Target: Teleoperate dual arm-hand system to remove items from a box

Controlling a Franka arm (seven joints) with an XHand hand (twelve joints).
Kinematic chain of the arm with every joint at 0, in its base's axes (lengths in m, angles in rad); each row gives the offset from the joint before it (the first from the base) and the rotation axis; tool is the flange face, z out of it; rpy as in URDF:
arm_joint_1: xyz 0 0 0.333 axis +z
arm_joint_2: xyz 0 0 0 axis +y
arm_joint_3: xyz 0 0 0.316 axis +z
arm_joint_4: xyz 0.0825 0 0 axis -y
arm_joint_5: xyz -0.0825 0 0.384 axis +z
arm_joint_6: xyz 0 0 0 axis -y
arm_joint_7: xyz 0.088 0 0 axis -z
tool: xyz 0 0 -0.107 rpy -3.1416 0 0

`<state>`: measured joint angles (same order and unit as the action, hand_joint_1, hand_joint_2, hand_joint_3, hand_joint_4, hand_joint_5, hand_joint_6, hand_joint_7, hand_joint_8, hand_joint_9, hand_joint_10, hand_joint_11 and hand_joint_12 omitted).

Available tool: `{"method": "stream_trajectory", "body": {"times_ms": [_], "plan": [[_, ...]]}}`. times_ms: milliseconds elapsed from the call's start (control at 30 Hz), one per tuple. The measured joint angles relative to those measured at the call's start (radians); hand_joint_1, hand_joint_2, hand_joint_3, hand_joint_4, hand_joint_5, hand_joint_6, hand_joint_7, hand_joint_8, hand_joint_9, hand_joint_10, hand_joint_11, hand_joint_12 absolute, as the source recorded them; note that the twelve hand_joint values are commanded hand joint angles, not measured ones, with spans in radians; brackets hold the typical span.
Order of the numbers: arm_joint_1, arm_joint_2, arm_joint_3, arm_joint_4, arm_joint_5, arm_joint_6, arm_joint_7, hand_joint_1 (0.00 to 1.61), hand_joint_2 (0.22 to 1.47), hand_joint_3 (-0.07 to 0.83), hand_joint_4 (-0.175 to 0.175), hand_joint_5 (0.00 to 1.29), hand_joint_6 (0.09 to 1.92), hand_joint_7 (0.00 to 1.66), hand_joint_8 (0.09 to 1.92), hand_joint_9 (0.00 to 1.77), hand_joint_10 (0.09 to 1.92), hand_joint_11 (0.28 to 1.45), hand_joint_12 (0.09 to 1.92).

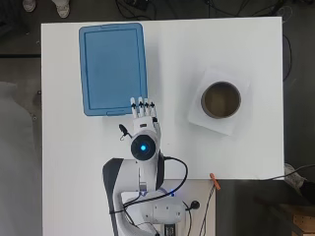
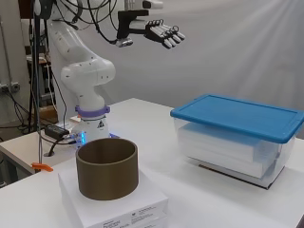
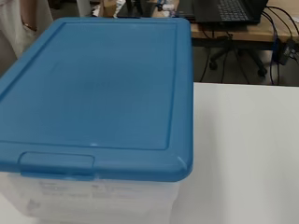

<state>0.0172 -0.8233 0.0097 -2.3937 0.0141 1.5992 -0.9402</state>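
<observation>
A clear plastic box with a blue lid [image 1: 112,68] stands at the table's far left; the lid [image 2: 240,115] is on and white contents show through the box's wall [image 2: 228,147]. The wrist view looks down on the lid [image 3: 93,88] and its front latch. My hand [image 1: 143,112] hovers high above the table, just off the box's near right corner, fingers straight and pointing toward the box. In the side view the hand [image 2: 159,31] is well above the lid and holds nothing.
A brown cylindrical container [image 1: 221,100] sits on a stack of white paper packs [image 2: 114,204] at the right. The arm's base [image 2: 90,121] and cables are at the table's near edge.
</observation>
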Motion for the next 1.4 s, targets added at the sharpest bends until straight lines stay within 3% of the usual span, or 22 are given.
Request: {"method": "stream_trajectory", "body": {"times_ms": [133,233,367,467,533,667,800,933,1000,1067,1133,1267,1333,1367,1400], "plan": [[0.016,-0.144,0.019,-0.086,0.001,0.018,-0.044,0.03,0.86,-0.024,0.016,0.18,0.09,0.33,0.09,0.43,0.09,0.49,0.09],[0.025,-0.211,0.035,-0.106,0.004,0.035,-0.080,0.10,0.88,-0.004,-0.001,0.19,0.09,0.34,0.09,0.43,0.09,0.48,0.09],[0.037,-0.122,0.078,-0.114,0.007,0.056,-0.102,0.18,0.92,0.010,-0.018,0.21,0.09,0.36,0.09,0.43,0.09,0.48,0.09],[0.042,0.050,0.138,-0.104,0.016,0.090,-0.096,0.18,0.93,0.009,-0.025,0.23,0.09,0.36,0.09,0.43,0.09,0.49,0.09],[0.043,0.166,0.199,-0.089,0.021,0.118,-0.065,0.18,0.93,0.010,-0.031,0.23,0.09,0.36,0.09,0.43,0.09,0.48,0.09],[0.046,0.292,0.301,-0.085,0.039,0.193,-0.013,0.02,0.84,-0.024,-0.045,0.22,0.09,0.34,0.09,0.40,0.09,0.46,0.09],[0.041,0.325,0.355,-0.133,-0.059,0.307,0.085,0.00,0.85,-0.010,-0.049,0.17,0.09,0.27,0.09,0.34,0.09,0.43,0.09],[0.029,0.410,0.423,-0.105,-0.174,0.237,0.305,0.00,0.85,-0.007,-0.050,0.17,0.09,0.26,0.09,0.33,0.09,0.43,0.09],[0.025,0.439,0.445,-0.091,-0.215,0.202,0.349,0.00,0.84,-0.009,-0.085,0.06,0.09,0.17,0.09,0.27,0.09,0.39,0.09],[0.027,0.455,0.458,-0.069,-0.234,0.180,0.356,0.24,0.82,-0.013,-0.094,0.01,0.09,0.10,0.09,0.24,0.09,0.38,0.09],[0.029,0.503,0.480,-0.064,-0.260,0.184,0.403,0.52,0.94,0.009,-0.085,0.00,0.09,0.08,0.09,0.22,0.09,0.38,0.09],[0.038,0.643,0.537,-0.047,-0.341,0.225,0.562,0.68,0.98,0.009,-0.069,0.00,0.09,0.08,0.09,0.22,0.09,0.38,0.09],[0.043,0.681,0.549,-0.033,-0.372,0.248,0.574,0.68,1.05,0.021,-0.058,0.00,0.09,0.09,0.09,0.22,0.09,0.37,0.09],[0.047,0.702,0.555,-0.012,-0.376,0.243,0.568,0.75,1.12,0.021,-0.043,0.22,0.09,0.32,0.09,0.43,0.09,0.45,0.09],[0.051,0.719,0.562,0.014,-0.377,0.232,0.567,0.82,1.17,0.018,0.038,0.45,0.51,0.49,0.62,0.59,0.51,0.59,0.20]]}}
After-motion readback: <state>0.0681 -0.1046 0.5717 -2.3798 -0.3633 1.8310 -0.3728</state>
